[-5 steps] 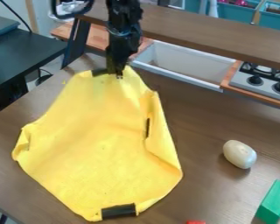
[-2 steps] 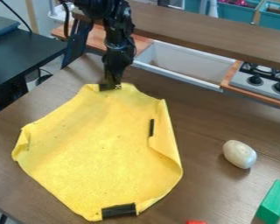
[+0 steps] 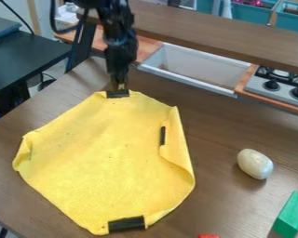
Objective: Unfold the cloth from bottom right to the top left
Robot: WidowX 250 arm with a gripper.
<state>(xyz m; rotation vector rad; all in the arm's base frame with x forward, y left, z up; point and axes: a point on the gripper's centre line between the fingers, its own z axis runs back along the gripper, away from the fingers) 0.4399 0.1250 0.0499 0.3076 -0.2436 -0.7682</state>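
At the top of the view my gripper (image 3: 119, 85) hangs just above the top edge of the yellow cloth, by the black strip there; I cannot tell whether it touches the cloth. The yellow cloth (image 3: 108, 158) lies spread on the brown table, its top edge resting low. Its right side is folded inward, with a black strip beside the fold, and the left corner is slightly curled. Another black strip sits at the bottom edge.
Right of the cloth are a pale egg-shaped object (image 3: 254, 163) and a green block (image 3: 291, 214). A red piece (image 3: 208, 236) shows at the bottom edge. Behind stand a raised shelf (image 3: 220, 32), a white sink (image 3: 195, 67) and a stove (image 3: 279, 83).
The cloth's top edge, at first raised near the gripper, has come down onto the table. My gripper moved slightly left and down, then rose a little off the cloth's edge.
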